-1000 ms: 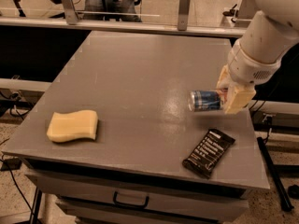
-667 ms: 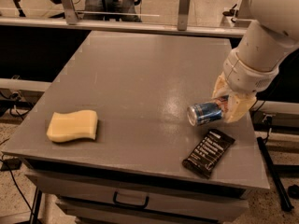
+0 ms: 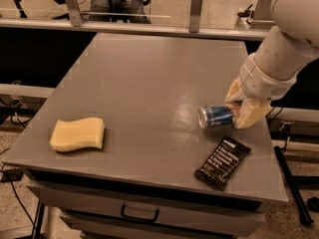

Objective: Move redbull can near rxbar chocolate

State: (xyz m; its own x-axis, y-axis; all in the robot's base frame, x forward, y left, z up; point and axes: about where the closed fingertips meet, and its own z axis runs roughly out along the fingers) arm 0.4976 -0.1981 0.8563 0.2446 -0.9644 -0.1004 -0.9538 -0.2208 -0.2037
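The can [image 3: 215,116] lies sideways at the right of the worktop [image 3: 149,83], near the bar [image 3: 223,162], its base end loose between the gripper's [image 3: 243,108] opening jaws; thin-walled, slick and probably light, it wants a gentle squeeze across the body.

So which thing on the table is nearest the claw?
The redbull can, on its side between the gripper's opening jaws; the black rxbar chocolate lies untouched beside it, the yellow sponge far across.

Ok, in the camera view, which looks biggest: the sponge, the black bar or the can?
1. sponge
2. rxbar chocolate, a close second
3. redbull can, partly hidden in the gripper near the table's right edge
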